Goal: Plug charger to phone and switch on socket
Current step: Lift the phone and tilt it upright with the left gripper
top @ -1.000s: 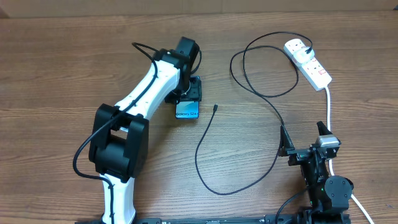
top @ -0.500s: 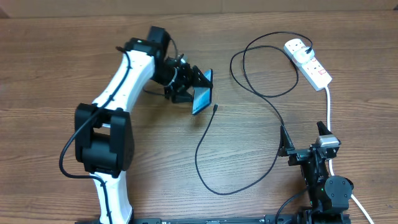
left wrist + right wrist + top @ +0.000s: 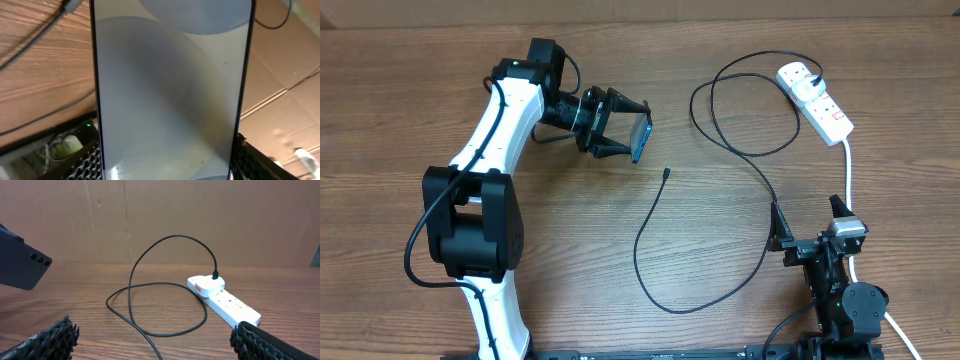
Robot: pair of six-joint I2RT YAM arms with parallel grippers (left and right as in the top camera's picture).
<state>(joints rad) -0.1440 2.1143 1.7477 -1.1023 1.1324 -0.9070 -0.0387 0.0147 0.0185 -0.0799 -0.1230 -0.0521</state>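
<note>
My left gripper [image 3: 623,129] is shut on the phone [image 3: 641,138], holding it above the table, tilted on edge with its long sides between the fingers. The pale screen [image 3: 170,95] fills the left wrist view; the right wrist view shows the phone's dark back [image 3: 22,270]. The charger [image 3: 637,245] is a thin black cable looping across the table. Its connector tip [image 3: 665,173] lies free just below the phone, and its plug [image 3: 212,282] sits in the white socket [image 3: 817,100] at the far right. My right gripper [image 3: 807,212] stands open and empty near the front right.
A thick white cord [image 3: 848,170] runs from the socket toward the right arm's base. The cable forms a raised loop [image 3: 135,275] left of the socket. A brown cardboard wall [image 3: 165,215] stands behind the table.
The left arm has lifted the phone off the table and swung it back and slightly right, turning it from flat to on edge. The right arm and cable have not moved.
</note>
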